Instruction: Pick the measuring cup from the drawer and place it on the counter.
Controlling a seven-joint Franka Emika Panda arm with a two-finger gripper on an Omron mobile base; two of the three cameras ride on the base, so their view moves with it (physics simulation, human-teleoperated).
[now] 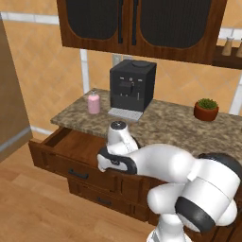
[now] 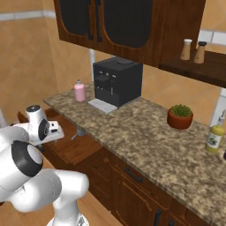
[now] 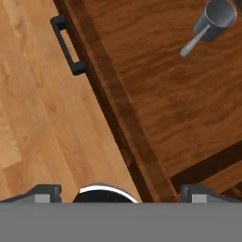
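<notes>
Left base view: the drawer (image 1: 71, 149) is pulled out under the counter (image 1: 165, 125). Right base view: the measuring cup (image 2: 80, 132) is seen in the drawer, near the counter edge. Hand view: cup upright at the drawer's far corner (handle toward the front), gripper (image 3: 118, 194) spread wide, nothing held.

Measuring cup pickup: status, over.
Gripper open, empty, above the drawer front edge. Measuring cup upright on the drawer floor, apart from the fingers. Nothing between them.
</notes>
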